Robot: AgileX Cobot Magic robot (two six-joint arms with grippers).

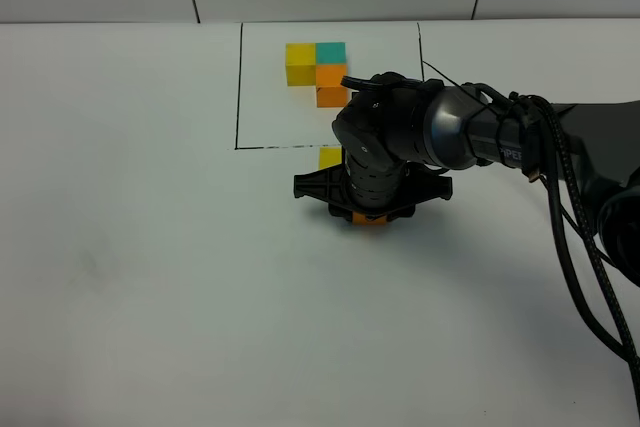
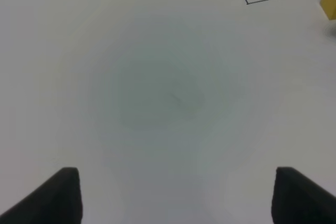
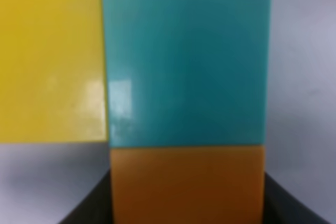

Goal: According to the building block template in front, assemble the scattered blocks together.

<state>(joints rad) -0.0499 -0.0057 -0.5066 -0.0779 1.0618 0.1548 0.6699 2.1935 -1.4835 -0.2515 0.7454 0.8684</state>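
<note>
**Right pincer clamping the orange cube against the teal one**

The right pincer (image 1: 371, 215) is sitting low over the white desk (image 1: 150, 247), just in front of the outlined square (image 1: 240, 87) drawn on it, and its jaws are gripping the orange cube (image 3: 186, 182). In the right wrist view that cube is pressing edge to edge against the teal cube (image 3: 186, 64), and the yellow cube (image 3: 50, 61) is lying flush beside the teal one. From above, only a sliver of orange and a corner of yellow are peeking out from under the arm. The building block template (image 1: 317, 69) is resting inside the outline, at its far side, well clear of the pincer. The left pincer (image 2: 173, 195) is hovering over bare desk with its fingers (image 2: 58, 195) spread apart and nothing between them.
</note>
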